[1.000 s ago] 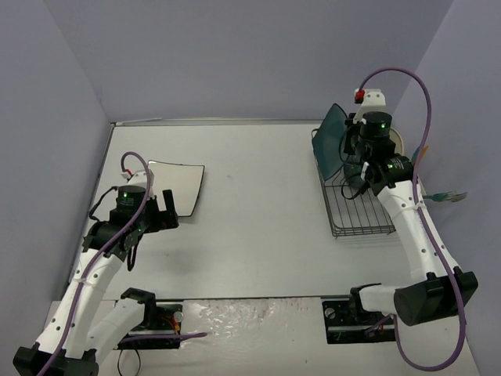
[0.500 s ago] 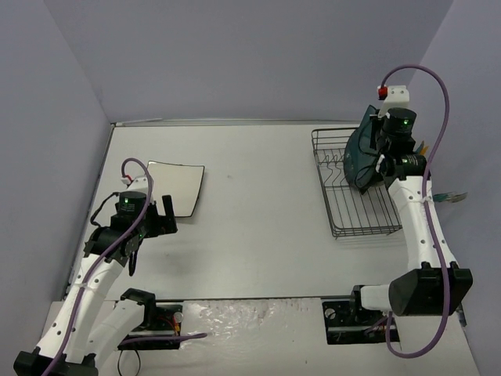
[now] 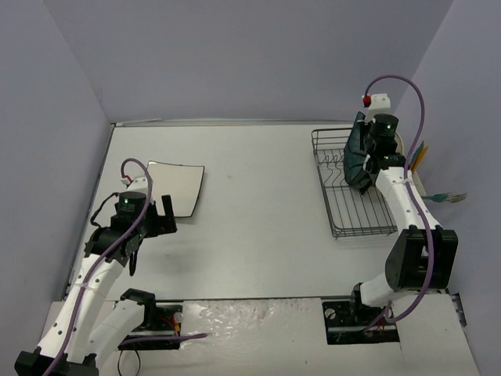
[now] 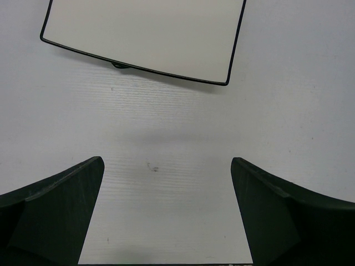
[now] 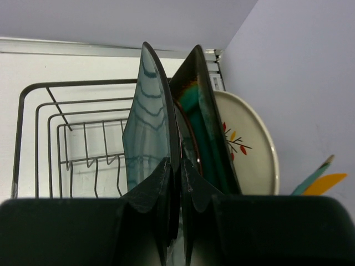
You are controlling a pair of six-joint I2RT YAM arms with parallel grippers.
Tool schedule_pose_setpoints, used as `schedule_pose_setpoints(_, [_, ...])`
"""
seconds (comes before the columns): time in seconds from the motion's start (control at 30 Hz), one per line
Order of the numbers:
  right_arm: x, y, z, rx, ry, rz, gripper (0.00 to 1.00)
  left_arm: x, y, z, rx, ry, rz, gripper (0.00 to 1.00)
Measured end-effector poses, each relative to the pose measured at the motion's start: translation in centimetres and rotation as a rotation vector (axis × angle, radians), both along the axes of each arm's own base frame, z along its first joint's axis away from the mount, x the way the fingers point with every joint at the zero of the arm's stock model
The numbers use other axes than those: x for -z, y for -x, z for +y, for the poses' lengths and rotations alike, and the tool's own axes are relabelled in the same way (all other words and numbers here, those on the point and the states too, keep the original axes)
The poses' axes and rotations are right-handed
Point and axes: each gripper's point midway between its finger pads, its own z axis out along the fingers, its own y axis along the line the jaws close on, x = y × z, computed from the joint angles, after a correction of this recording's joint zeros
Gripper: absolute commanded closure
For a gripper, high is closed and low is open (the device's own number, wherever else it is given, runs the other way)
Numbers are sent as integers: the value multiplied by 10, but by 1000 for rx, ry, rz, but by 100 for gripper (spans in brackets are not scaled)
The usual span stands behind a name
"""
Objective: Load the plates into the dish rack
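Note:
The white square plate [image 3: 177, 186] lies flat on the table at the left; it also shows in the left wrist view [image 4: 145, 34]. My left gripper [image 3: 163, 215] [image 4: 166, 213] is open and empty, just near of that plate. The black wire dish rack [image 3: 352, 211] [image 5: 61, 133] stands at the right. My right gripper [image 3: 366, 160] [image 5: 178, 183] is shut on the edge of the teal-blue plate [image 3: 357, 153] [image 5: 147, 133], held upright in the rack. Beside it stand the black square plate with teal centre [image 5: 208, 133] and the cream round plate with branch motif [image 5: 249, 147].
Purple walls close in the table at the back and sides. Coloured utensils [image 5: 321, 178] stick up at the rack's right side, near the wall. The near part of the rack [image 3: 362, 219] holds no plates.
My right gripper has carried the teal-blue plate from the rack's left edge to its far right side, next to the other upright plates. The left arm has barely moved.

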Motion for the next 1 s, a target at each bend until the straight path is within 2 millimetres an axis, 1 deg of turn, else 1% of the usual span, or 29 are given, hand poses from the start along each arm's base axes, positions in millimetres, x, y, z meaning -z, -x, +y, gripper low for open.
schedule_pose_setpoints(0.1, [16, -5, 3, -22, -1, 10, 100, 2, 0, 1, -3, -2, 4, 3])
schedule_pose_setpoints(0.2, [25, -6, 6, -41, -2, 5, 100, 2, 0, 2, -7, -4, 5, 3])
schedule_pose_setpoints(0.4, [52, -1, 8, -48, -9, 13, 100, 2, -1, 3, -11, -6, 2, 3])
schedule_pose_setpoints(0.47, [54, -2, 7, -46, -10, -3, 100, 2, -1, 2, -11, -6, 2, 3])
schedule_pose_setpoints(0.57, [56, -1, 7, -44, -17, -28, 95, 2, -1, 3, -14, -6, 1, 3])
schedule_pose_setpoints(0.77, [63, 11, 8, -28, -52, -42, 94, 3, -1, 4, -17, -6, 5, 3])
schedule_pose_setpoints(0.83, [66, 16, 8, -21, -65, -44, 95, 3, -1, 4, -17, -6, 5, 3])
schedule_pose_setpoints(0.9, [68, 23, 9, -14, -76, -43, 95, 3, -1, 4, -17, -6, 4, 3])
schedule_pose_setpoints(0.97, [70, 30, 9, -10, -82, -37, 85, 3, -1, 4, -17, -6, 4, 3])
schedule_pose_setpoints(1.0, [69, 32, 9, -10, -83, -35, 77, 3, -1, 4, -18, -5, 4, 3])
